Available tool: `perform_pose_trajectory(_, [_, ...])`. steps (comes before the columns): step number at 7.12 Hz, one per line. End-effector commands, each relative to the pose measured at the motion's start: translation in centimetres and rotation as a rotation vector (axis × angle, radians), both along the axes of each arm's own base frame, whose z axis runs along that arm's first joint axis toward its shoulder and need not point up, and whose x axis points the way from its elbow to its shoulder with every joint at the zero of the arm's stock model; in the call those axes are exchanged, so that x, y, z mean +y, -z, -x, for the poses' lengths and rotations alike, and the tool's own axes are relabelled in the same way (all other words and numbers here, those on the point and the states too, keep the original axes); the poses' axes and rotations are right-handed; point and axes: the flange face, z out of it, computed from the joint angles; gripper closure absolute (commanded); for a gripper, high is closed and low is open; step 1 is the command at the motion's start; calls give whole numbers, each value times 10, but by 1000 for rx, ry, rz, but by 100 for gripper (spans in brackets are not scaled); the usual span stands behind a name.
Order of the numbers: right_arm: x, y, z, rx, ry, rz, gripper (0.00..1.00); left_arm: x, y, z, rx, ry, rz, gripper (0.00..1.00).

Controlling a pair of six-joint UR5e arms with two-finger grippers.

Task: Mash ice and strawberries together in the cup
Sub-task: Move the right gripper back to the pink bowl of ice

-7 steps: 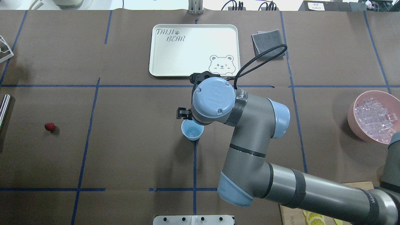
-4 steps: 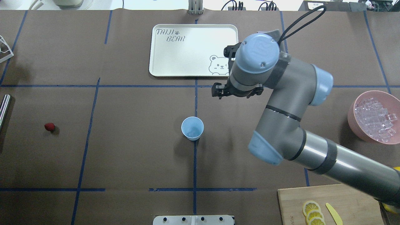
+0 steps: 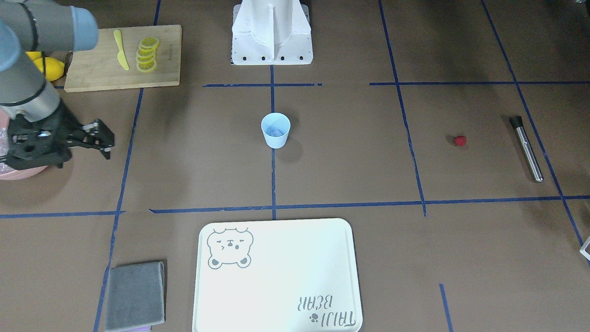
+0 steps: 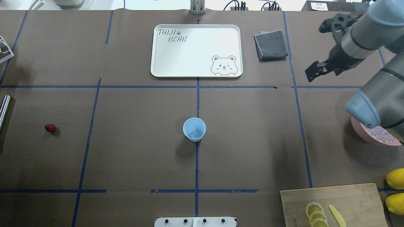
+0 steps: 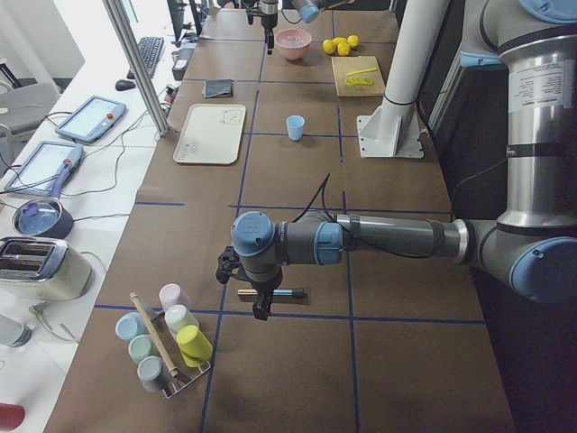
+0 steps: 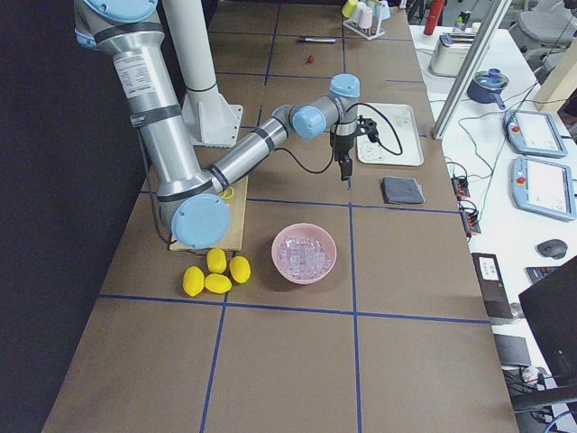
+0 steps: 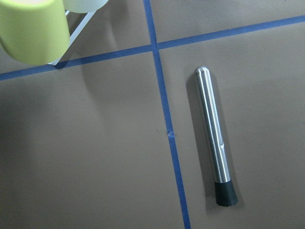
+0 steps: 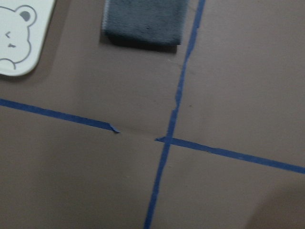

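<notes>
Exterior front-facing: the cup (image 3: 275, 130) stands mid-table with what looks like one ice cube (image 3: 277, 133) inside. The strawberry (image 3: 459, 140) lies well apart from it, near the muddler (image 3: 526, 148). The right gripper (image 3: 107, 143), jaws apart and empty, hangs beside the pink bowl (image 3: 18, 171).

Overhead exterior: more ice (image 4: 378, 135) sits in that bowl.

Exterior left: the left gripper (image 5: 259, 307) hovers over the muddler; its jaws are apart.

Loading seems to be the step in hand. Next, probably, more ice goes into the cup before any mashing.

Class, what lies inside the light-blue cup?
Inside the cup, a faint pale lump, possibly ice, shows; the strawberry lies outside it. The cup's wall hides part of its floor.
</notes>
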Motion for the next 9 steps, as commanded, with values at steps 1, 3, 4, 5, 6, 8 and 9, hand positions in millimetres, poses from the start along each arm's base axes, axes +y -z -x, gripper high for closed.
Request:
perform_pose_trajectory(1, [26,-95,-104,-4,75,-37,1,-1,3,0,4,0,-5,0])
perform_pose_trajectory(3, [61,-153,-123,15,84,-10,1,-1,3,0,4,0,-7,0])
perform_pose_trajectory(4, [66,-168,-125,5,49,2,1,0,3,0,7,0,-7,0])
perform_pose_trajectory(5, [65,-170,-124,0,3,27,1,-1,4,-1,8,0,-7,0])
perform_pose_trajectory(6, [71,-175,-124,0,8,25,2,0,3,-1,8,-1,-6,0])
perform_pose_trajectory(8, [93,-193,-103,21,65,33,5,0,2,-1,8,0,-4,0])
perform_pose_trajectory(9, [101,-201,-92,32,95,48,7,0,2,-1,8,0,-4,0])
